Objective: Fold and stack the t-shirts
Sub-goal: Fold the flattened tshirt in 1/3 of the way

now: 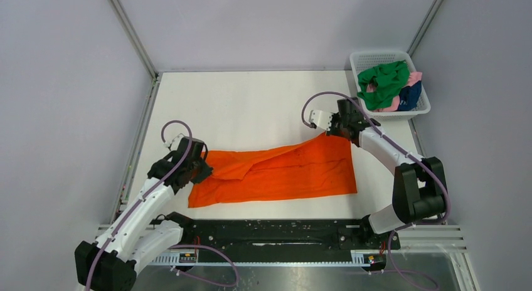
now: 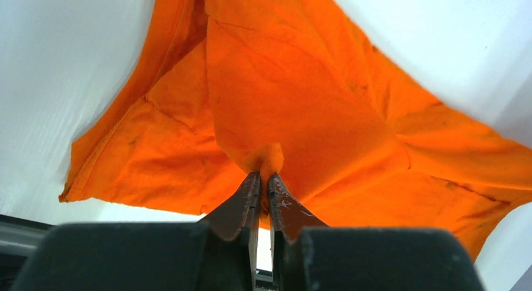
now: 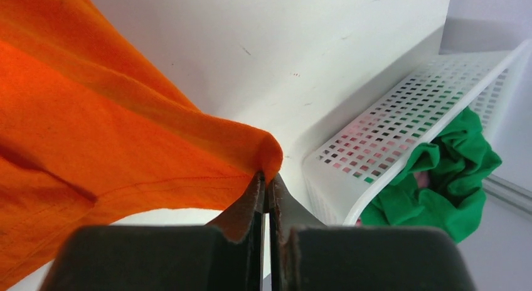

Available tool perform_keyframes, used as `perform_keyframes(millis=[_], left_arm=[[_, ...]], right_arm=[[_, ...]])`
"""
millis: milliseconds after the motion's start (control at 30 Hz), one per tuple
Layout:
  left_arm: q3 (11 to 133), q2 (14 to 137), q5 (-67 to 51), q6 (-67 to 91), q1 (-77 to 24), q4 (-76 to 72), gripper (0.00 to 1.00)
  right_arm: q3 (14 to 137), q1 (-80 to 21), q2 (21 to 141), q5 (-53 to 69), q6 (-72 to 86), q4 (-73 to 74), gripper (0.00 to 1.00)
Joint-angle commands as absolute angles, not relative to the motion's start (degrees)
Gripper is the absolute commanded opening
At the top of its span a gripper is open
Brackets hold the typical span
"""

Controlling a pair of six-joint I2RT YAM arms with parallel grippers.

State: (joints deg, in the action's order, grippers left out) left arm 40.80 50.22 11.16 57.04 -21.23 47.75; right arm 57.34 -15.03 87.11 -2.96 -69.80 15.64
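Your left gripper (image 2: 263, 181) and right gripper (image 3: 266, 181) are each pinching the orange shirt (image 1: 282, 172), at its left end and upper right corner.

The left hand (image 2: 263, 183) pinches a small fold of the orange t-shirt (image 2: 301, 96) — rumpled over the white table (image 2: 56, 65).

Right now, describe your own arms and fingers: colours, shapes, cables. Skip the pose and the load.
The left arm and right arm match: white links joined by black joint housings. A lilac cable runs along each, looping free near the wrist. The fingers are thin, dark, brown-tinged blades tapering to narrow tips, on a black blocky mount.
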Motion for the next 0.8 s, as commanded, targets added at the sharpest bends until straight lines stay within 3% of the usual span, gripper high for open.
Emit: perform_keyframes(millis=[0,167,267,333,367,400,433,467,633,767], left_arm=[[37.6,47.8,9.5,59.1,-22.6,48.3,0.01],[34.2,47.1,9.0,59.3,-23.2,48.4,0.05],[30.8,45.8,7.6,59.6,-23.9,47.2,0.07],[29.7,44.1,6.6,59.2,-24.4,47.5,0.16],[29.4,42.9,5.9,59.0,-24.7,48.1,0.3],[29.1,41.8,5.6,58.8,-25.1,48.9,0.47],[28.9,40.4,5.8,58.9,-25.5,50.1,0.58],[29.1,39.0,6.1,58.9,-25.7,51.6,0.64],[32.9,33.9,5.7,57.9,-26.4,53.7,0.98],[37.6,36.9,6.9,55.9,-26.3,51.0,0.99]], right_arm=[[52.2,-16.5,83.7,-5.9,-65.7,9.4,0.06],[45.6,-17.8,82.6,-9.9,-61.7,4.6,0.08],[42.2,-17.8,81.3,-14.0,-58.9,4.3,0.15],[40.6,-18.0,79.6,-17.7,-56.6,4.3,0.19],[40.3,-18.1,78.3,-18.5,-55.4,5.5,0.25],[39.9,-18.2,77.0,-19.0,-54.5,6.3,0.38],[39.4,-18.3,75.4,-20.1,-53.3,6.5,0.87],[38.8,-18.4,73.4,-21.2,-52.5,7.0,0.98],[37.3,-19.6,65.8,-25.3,-50.1,9.7,0.99],[37.2,-20.3,59.3,-25.3,-45.4,8.5,1.0]])
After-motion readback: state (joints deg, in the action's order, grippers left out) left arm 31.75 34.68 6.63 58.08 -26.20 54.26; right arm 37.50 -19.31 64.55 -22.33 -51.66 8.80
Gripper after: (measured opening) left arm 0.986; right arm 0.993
